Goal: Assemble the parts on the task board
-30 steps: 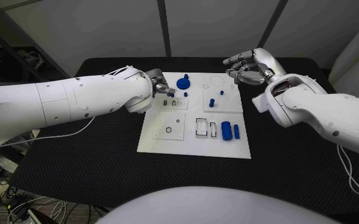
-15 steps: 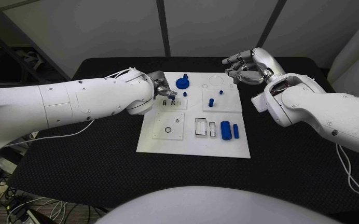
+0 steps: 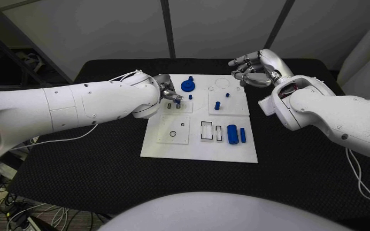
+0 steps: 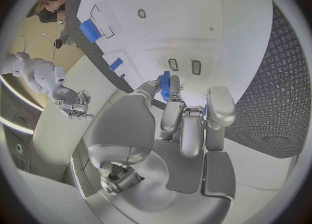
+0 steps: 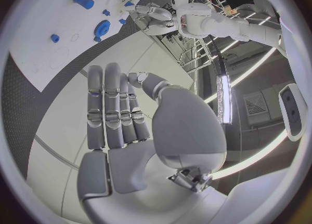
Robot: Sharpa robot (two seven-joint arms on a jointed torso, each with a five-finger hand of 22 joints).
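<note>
The white task board [image 3: 197, 148] lies mid-table. My left hand [image 3: 168, 94] hovers over its far left part and pinches a small blue part [image 4: 165, 85] between thumb and finger, just above two small dark slots [image 4: 183, 66]. On the board stand a blue round gear-like piece [image 3: 188, 86], short blue pegs [image 3: 217, 105] and, at the right edge, a thick blue cylinder [image 3: 233, 135] beside a thinner one [image 3: 243, 135]. My right hand [image 3: 254, 69] is raised over the board's far right corner; its fingers [image 5: 120, 115] are stretched out with nothing in them.
Empty rectangular cut-outs [image 3: 208, 130] and a small ring hole [image 3: 174, 133] mark the board's near half. The black table mat [image 3: 85, 172] surrounds the board. Both white forearms flank the board, left [image 3: 77, 108] and right [image 3: 324, 113].
My left hand has edged a little toward the two small slots with the blue part still pinched. The right hand has stayed put.
</note>
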